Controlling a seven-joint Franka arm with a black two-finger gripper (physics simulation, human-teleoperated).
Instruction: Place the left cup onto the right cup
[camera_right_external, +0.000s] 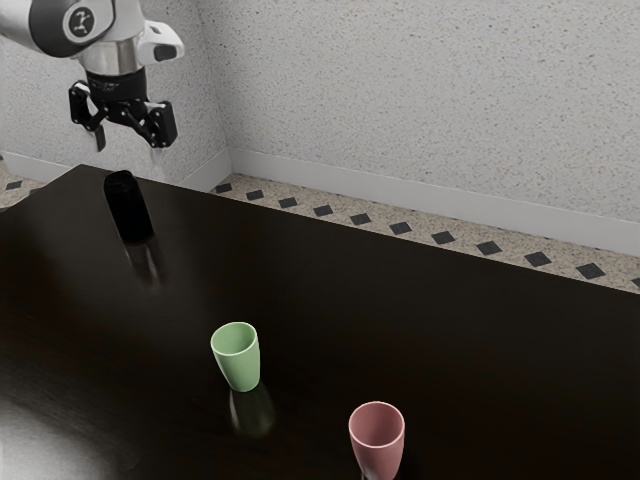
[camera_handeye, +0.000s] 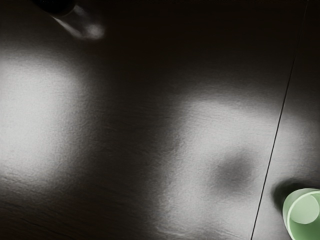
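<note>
The green cup (camera_right_external: 236, 355) stands upright on the dark tabletop (camera_right_external: 430, 320), with its open side up. The pink cup (camera_right_external: 377, 436) stands near it, toward the exterior view's right. The two cups do not touch. A black cup (camera_right_external: 128, 205) stands far back, well apart from both. The tool (camera_right_external: 122, 125) hangs high in the air on the black cup's side. Its fingers are spread wide and hold nothing.

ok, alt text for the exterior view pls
The end effector hangs open and empty at the exterior view's upper left, above a dark glossy table. Three cups stand apart on it: black cup far left, green cup centre, pink cup lower right.
</note>
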